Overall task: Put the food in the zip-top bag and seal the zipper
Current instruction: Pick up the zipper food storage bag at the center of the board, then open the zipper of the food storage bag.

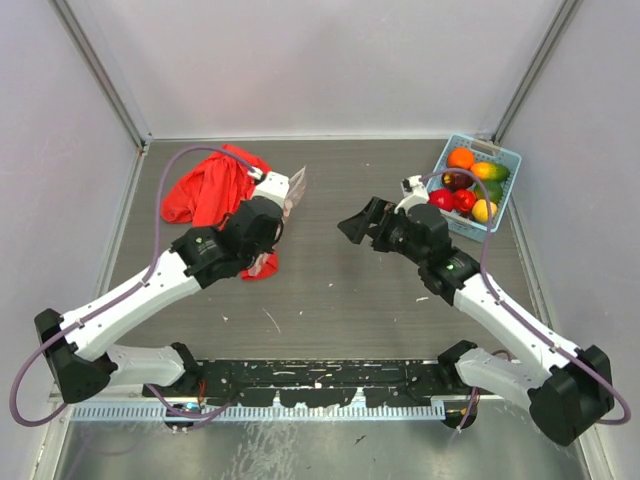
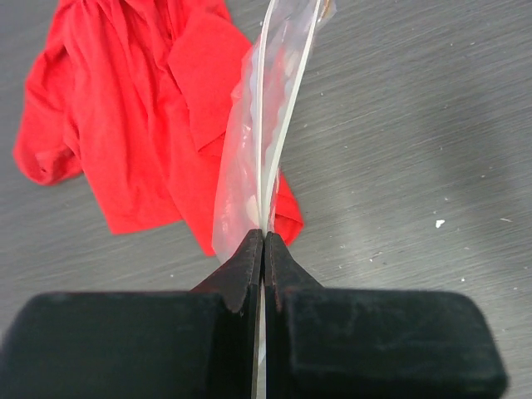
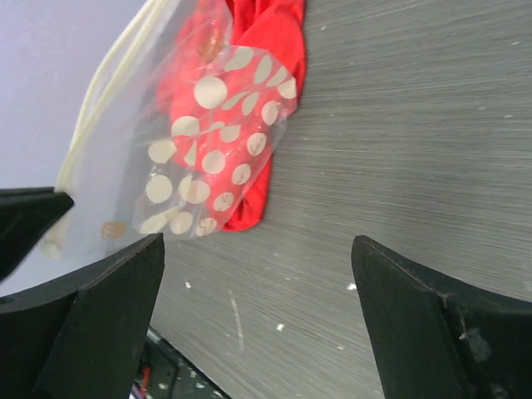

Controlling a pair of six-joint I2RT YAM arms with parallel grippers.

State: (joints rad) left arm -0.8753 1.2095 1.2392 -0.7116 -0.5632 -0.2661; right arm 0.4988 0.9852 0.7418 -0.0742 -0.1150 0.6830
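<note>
The zip-top bag [image 2: 243, 158] is clear with white dots and hangs above the table, pinched at one edge by my left gripper [image 2: 264, 238], which is shut on it. In the top view the bag [image 1: 295, 190] sticks up beside the left gripper [image 1: 277, 213]. Its whitish zipper [image 3: 98, 108] strip runs along the bag's [image 3: 195, 145] left edge in the right wrist view. My right gripper [image 3: 258, 249] is open and empty, high over the table right of the bag, also seen mid-table [image 1: 352, 224]. The food [image 1: 465, 185] lies in the basket at the back right.
A crumpled red cloth [image 1: 208, 186] lies on the table behind and under the bag, also the red cloth [image 2: 125, 108] in the left wrist view. The light blue basket [image 1: 508, 165] stands at the back right corner near the wall. Grey walls enclose the table on three sides.
</note>
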